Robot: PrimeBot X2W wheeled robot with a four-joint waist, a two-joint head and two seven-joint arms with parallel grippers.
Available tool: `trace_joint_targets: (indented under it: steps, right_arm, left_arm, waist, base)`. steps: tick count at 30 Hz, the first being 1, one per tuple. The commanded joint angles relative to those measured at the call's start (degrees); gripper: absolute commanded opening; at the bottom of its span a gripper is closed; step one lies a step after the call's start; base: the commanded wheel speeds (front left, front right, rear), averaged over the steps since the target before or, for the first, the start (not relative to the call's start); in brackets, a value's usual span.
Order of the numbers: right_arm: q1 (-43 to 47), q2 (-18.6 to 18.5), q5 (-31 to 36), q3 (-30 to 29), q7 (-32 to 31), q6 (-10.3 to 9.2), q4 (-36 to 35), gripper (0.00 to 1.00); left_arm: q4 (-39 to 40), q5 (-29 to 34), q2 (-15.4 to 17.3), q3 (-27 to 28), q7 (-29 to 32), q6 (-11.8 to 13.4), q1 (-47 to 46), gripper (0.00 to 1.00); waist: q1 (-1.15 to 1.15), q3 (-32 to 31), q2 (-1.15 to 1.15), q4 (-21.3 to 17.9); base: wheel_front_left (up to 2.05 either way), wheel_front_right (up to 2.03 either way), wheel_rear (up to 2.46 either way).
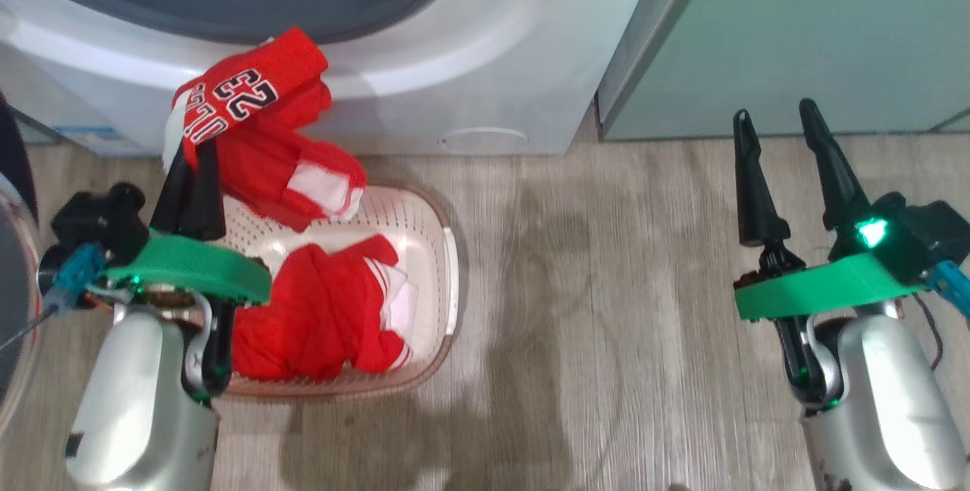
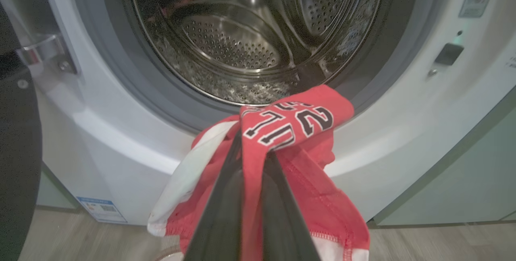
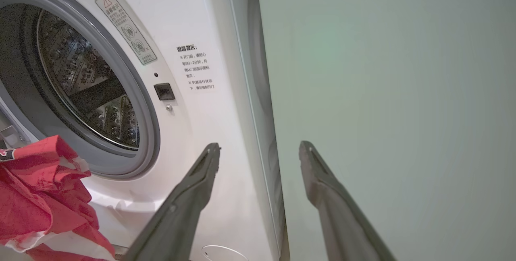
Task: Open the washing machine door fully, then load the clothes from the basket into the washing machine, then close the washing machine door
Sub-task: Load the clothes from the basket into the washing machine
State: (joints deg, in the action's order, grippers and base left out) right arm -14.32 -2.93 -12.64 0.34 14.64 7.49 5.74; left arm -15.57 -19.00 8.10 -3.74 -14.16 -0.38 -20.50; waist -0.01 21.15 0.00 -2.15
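My left gripper (image 1: 195,173) is shut on the clothes, a red garment with white trim and lettering (image 1: 250,97), which hangs above the cream basket (image 1: 449,264). More red fabric (image 1: 318,324) lies in the basket. In the left wrist view the held garment (image 2: 290,124) drapes over the gripper (image 2: 252,142), just below the washing machine's (image 2: 403,104) open steel drum (image 2: 242,31). The washing machine door (image 2: 18,152) stands swung open at the left. My right gripper (image 1: 776,112) is open and holds nothing, off to the right over the floor.
A pale green cabinet (image 1: 796,29) stands right of the washing machine (image 1: 455,59); the right gripper (image 3: 260,148) points at the seam between them. A small round white flap (image 1: 485,139) sits low on the machine front. Wood floor (image 1: 606,286) lies between basket and right arm.
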Motion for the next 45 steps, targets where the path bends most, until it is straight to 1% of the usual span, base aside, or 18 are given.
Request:
trace_joint_targets:
  steps: [1,4,11,15,30,45]
  right_arm:
    - [1.00,0.05,0.16,0.92,0.32,0.00,-1.44,1.00]
    - [2.07,0.05,-0.05,0.80,0.14,0.00,-1.07,1.00]
    - [5.50,0.05,-0.06,0.01,-0.86,0.00,-1.02,1.00]
    - [7.32,0.05,-0.21,-0.24,-1.92,0.00,-1.66,1.00]
    - [12.33,0.05,0.16,-1.13,-4.66,0.00,-4.23,1.00]
    - [13.02,0.05,-0.06,-0.63,-5.90,0.00,-5.23,1.00]
  left_arm:
    - [3.89,0.42,1.43,1.61,0.37,0.31,0.99,0.00]
    - [7.29,0.42,1.53,1.21,1.59,0.67,3.79,0.00]
    - [14.51,1.32,1.66,0.35,4.12,2.60,10.57,0.00]
    - [17.63,1.93,1.92,-0.50,5.66,3.20,13.48,0.00]
    - [21.51,1.77,2.32,-1.94,8.23,4.08,19.55,0.00]
    - [21.96,1.31,2.59,-2.53,8.77,4.61,20.28,0.00]
  waist:
    - [0.01,-2.34,0.00,0.05]
    - [0.01,-4.39,0.00,-0.15]
    - [0.01,-9.01,0.00,-0.23]
    - [0.01,-11.05,0.00,-0.17]
    - [0.01,-16.33,0.00,-0.77]
    - [0.01,-17.02,0.00,-0.39]
  base:
    - [0.00,0.00,0.00]
    - [0.00,0.00,0.00]
    - [0.00,0.00,0.00]
    - [0.00,0.00,0.00]
    - [0.00,0.00,0.00]
    - [0.00,0.00,0.00]
